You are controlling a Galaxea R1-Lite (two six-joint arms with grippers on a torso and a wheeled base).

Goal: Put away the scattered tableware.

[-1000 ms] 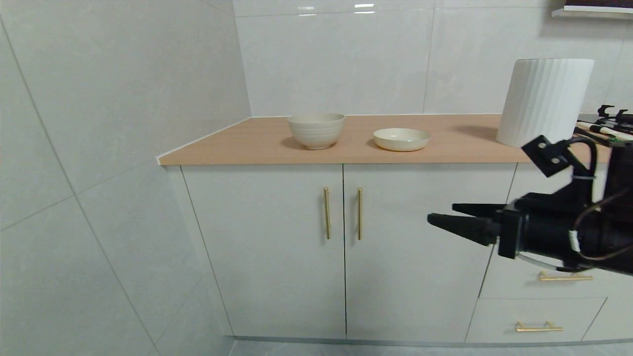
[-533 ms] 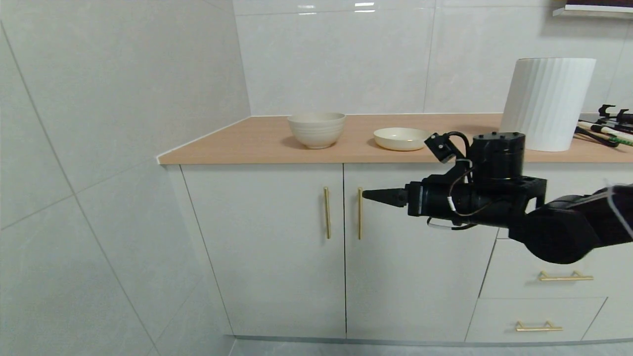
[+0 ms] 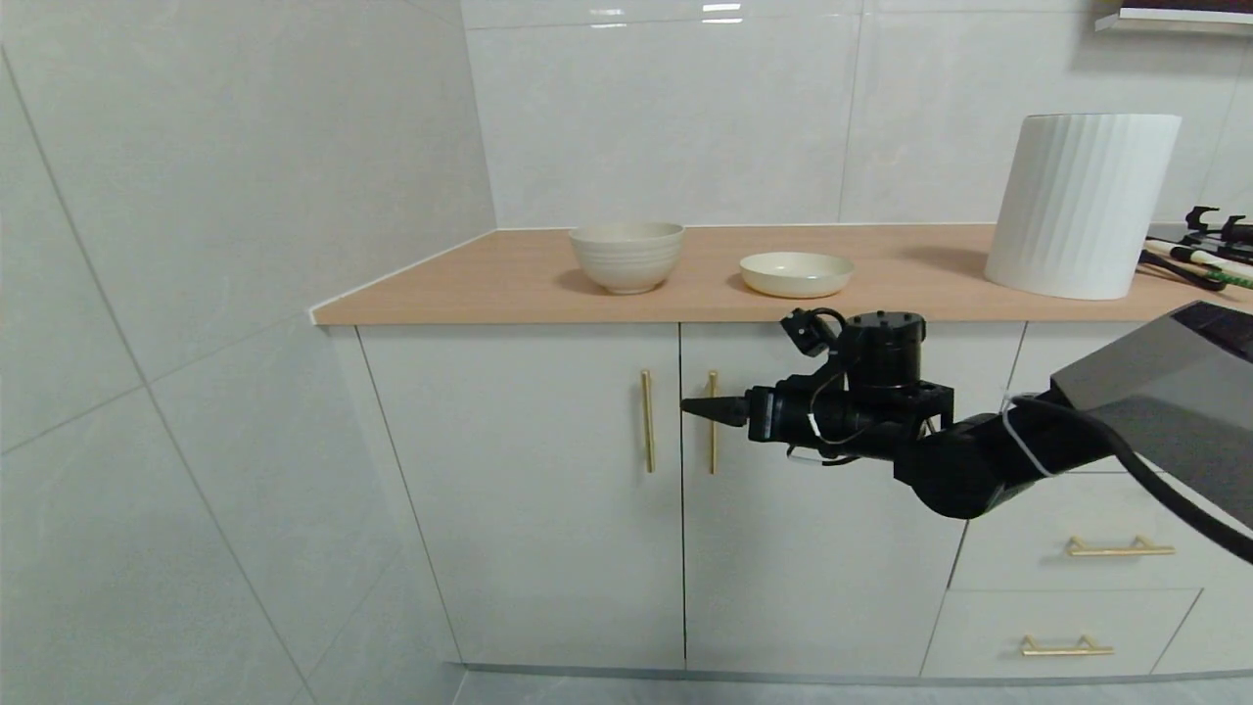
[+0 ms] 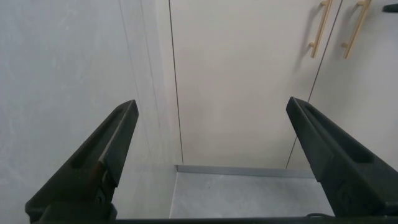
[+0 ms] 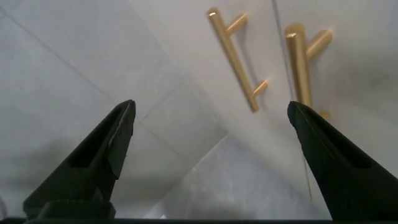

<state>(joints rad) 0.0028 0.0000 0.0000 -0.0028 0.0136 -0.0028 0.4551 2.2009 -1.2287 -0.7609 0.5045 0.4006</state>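
Observation:
A deep beige bowl (image 3: 626, 257) and a shallow cream dish (image 3: 795, 274) stand apart on the wooden countertop (image 3: 489, 294). Below it are two shut white cabinet doors with vertical gold handles (image 3: 646, 421) (image 3: 713, 421). My right gripper (image 3: 697, 407) hangs in front of the right door, its tip just past the right handle, well below the dish. In the right wrist view the right gripper (image 5: 210, 112) is open, with both handles (image 5: 239, 59) (image 5: 301, 68) ahead between its fingers. My left gripper (image 4: 211, 106) is open and low, facing the cabinet's left door and the floor.
A tall white ribbed container (image 3: 1082, 206) stands on the counter at the right, with several utensils (image 3: 1199, 257) beyond it. Drawers with gold handles (image 3: 1119, 548) lie right of the doors. A tiled wall (image 3: 196, 343) closes the left side.
My right arm has swung left and forward, from the right edge of the view to in front of the right door handle. The gripper has turned edge-on. Bowl and dish have not moved.

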